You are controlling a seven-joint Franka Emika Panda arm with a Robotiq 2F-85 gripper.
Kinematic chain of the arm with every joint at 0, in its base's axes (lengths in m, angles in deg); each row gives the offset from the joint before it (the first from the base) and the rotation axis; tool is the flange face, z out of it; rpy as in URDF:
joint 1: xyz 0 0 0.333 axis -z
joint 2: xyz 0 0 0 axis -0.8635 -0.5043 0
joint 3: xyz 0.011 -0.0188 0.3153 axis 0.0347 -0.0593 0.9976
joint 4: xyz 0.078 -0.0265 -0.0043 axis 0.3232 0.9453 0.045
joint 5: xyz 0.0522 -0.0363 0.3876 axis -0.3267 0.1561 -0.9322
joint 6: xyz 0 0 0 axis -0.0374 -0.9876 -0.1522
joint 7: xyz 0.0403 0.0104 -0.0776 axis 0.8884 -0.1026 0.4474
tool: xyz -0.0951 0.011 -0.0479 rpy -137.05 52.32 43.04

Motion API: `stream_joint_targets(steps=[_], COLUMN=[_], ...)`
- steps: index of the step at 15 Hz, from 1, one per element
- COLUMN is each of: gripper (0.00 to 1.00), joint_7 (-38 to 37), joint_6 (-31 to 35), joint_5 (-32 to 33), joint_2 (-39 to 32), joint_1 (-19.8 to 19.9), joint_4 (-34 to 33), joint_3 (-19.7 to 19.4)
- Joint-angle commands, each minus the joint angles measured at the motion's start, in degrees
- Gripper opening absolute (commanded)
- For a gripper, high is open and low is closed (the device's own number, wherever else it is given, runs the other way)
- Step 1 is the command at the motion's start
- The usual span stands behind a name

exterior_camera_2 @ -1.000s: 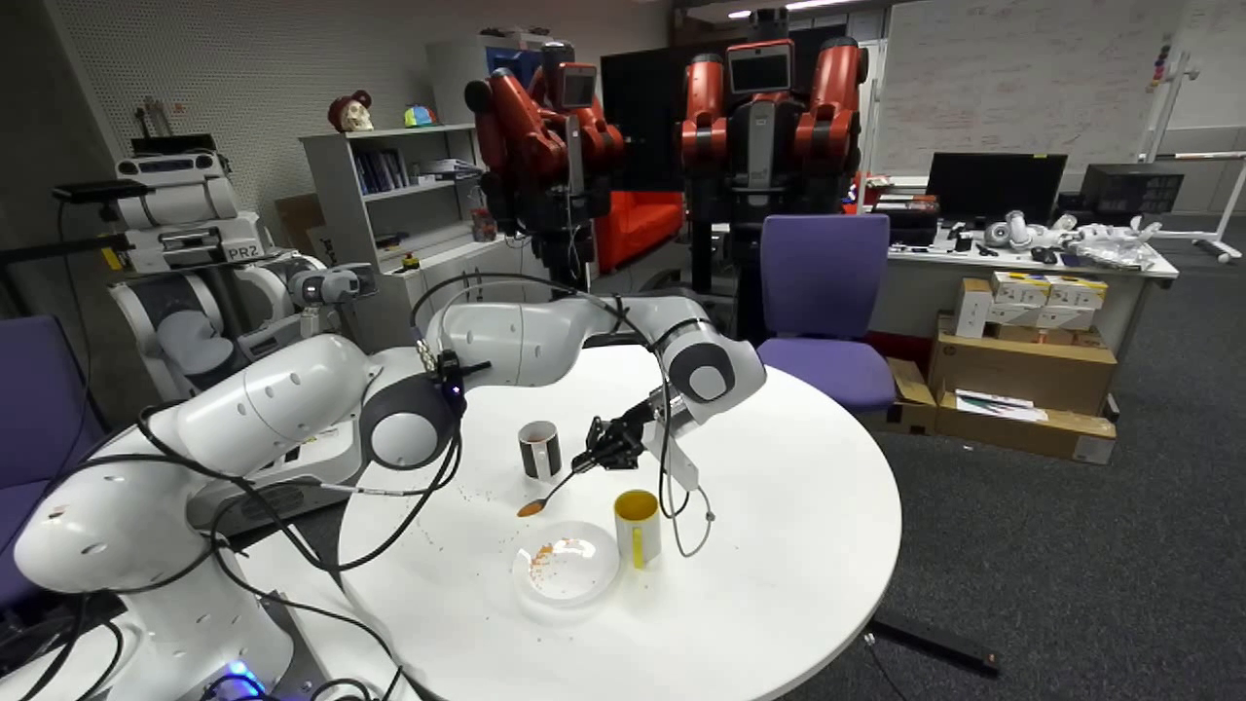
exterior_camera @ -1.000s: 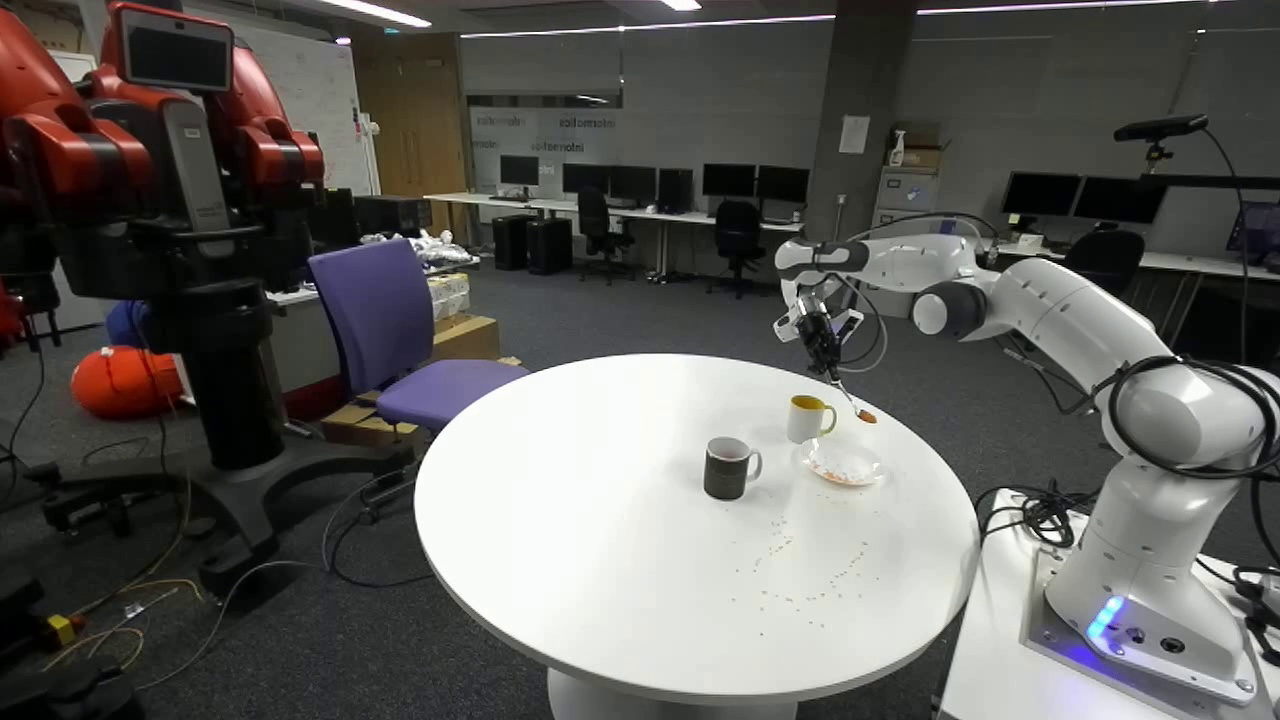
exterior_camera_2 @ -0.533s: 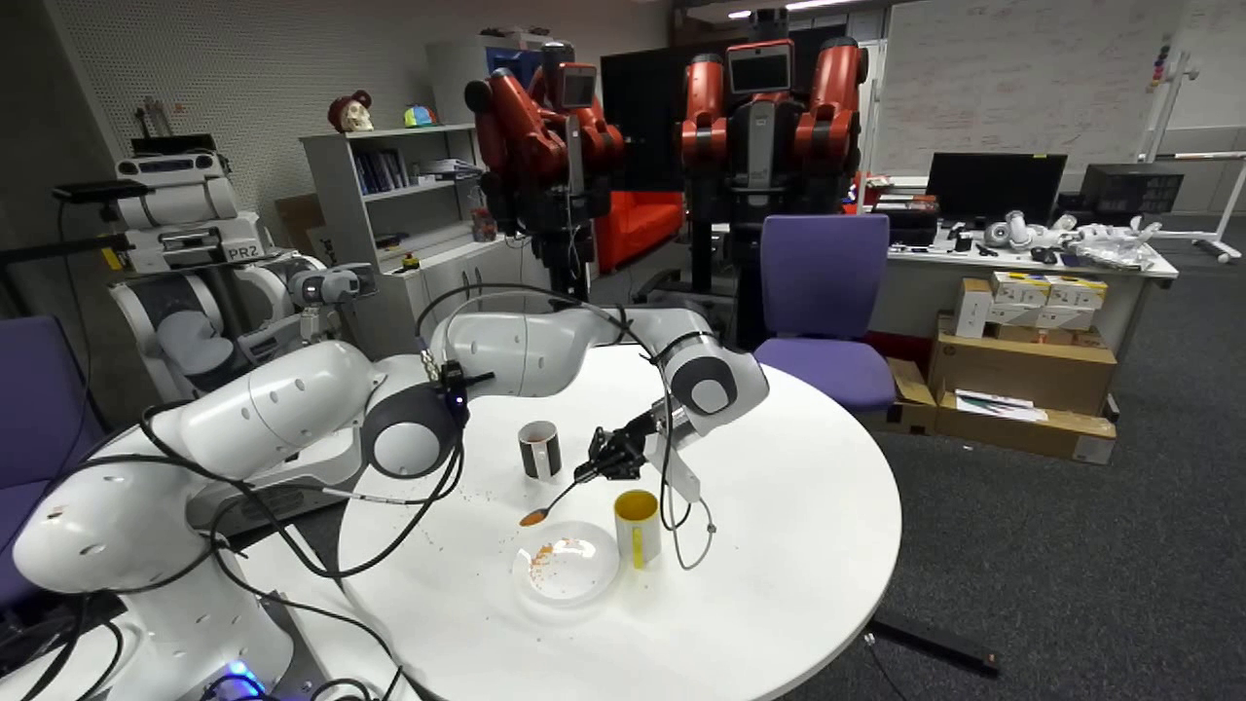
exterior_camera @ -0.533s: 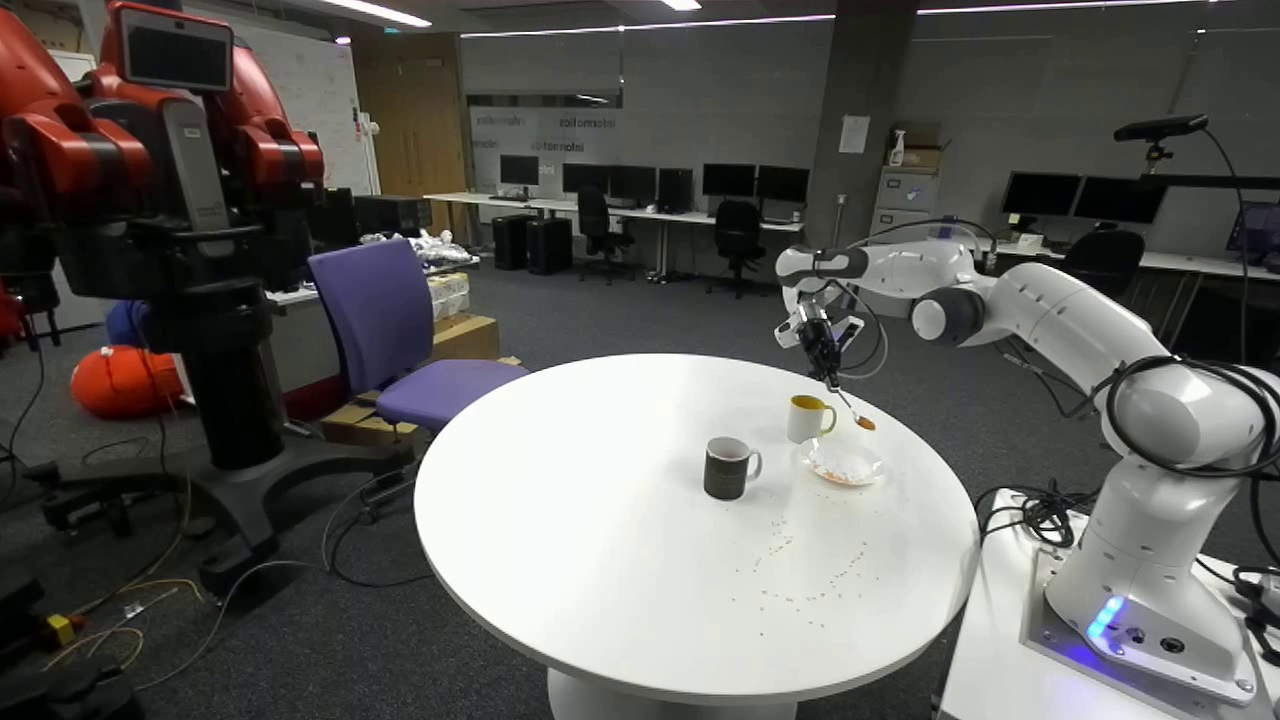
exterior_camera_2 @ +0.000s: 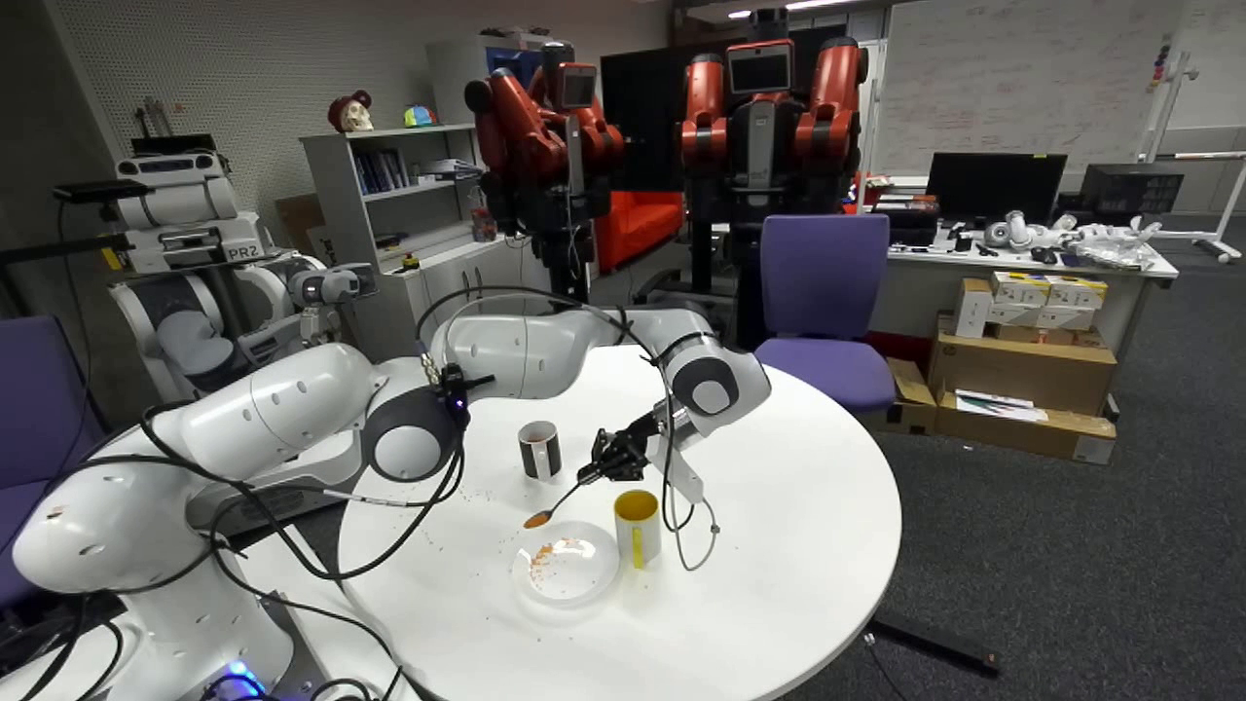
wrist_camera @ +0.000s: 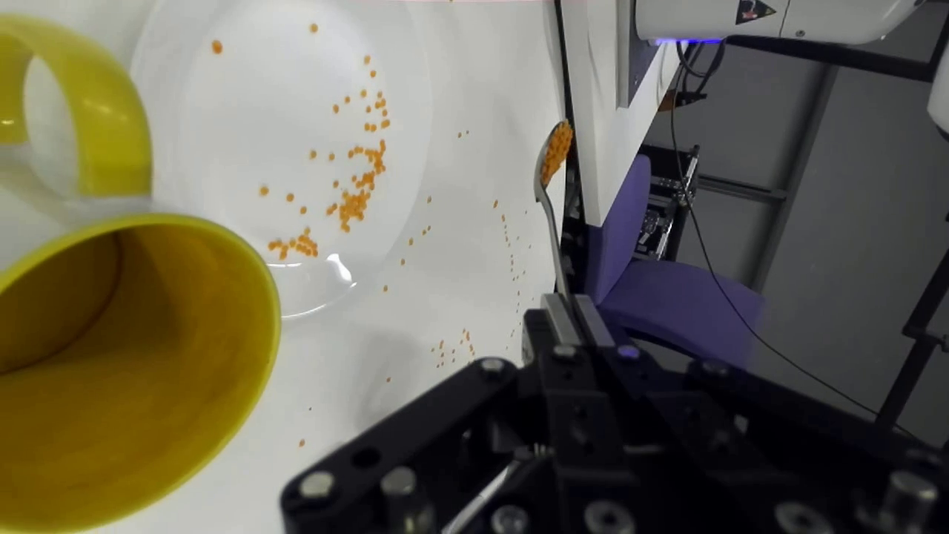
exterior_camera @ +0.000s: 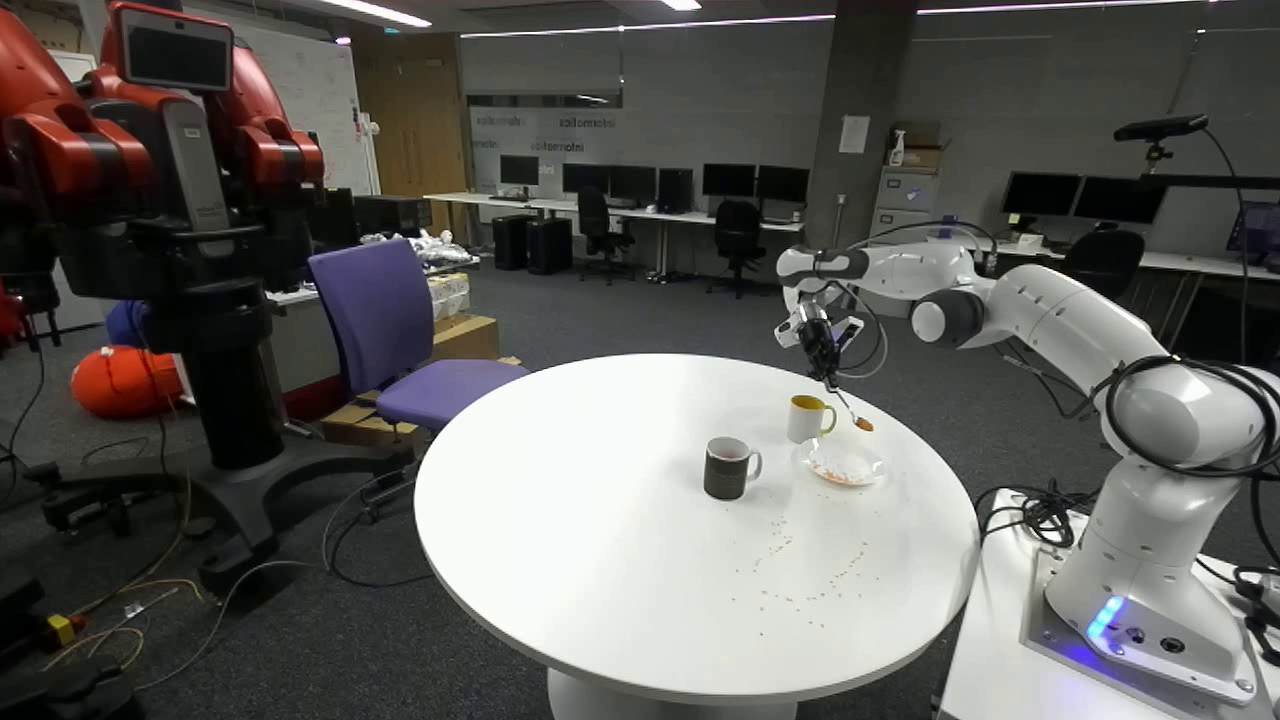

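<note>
Orange grains (wrist_camera: 556,150) fill the spoon (wrist_camera: 550,219) I hold raised near the plate (wrist_camera: 274,126).
My hand (wrist_camera: 571,308) grips its handle; the long axis slants down from there, so its loaded end hangs lower and nearer the plate than my hand does.

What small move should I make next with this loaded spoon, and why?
I'd probably ease the spoon slowly toward the plate without tipping it. The gripper holds it in the air, heaped with orange grains, and more lie scattered on the plate and table, so spills seem easy and the plate could catch any that drop.
</note>
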Motion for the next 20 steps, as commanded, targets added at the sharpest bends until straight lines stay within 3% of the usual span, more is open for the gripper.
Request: stream_joint_targets(steps=[1, 20], gripper=[0.01, 0.01], joint_7=[-0.97, -1.71], joint_6=[1.36, 10.15], joint_5=[-0.82, -1.19], joint_2=[-1.52, -1.04], joint_1=[0.95, 1.33], joint_4=[-3.44, -3.27], joint_3=[0.29, 0.44])
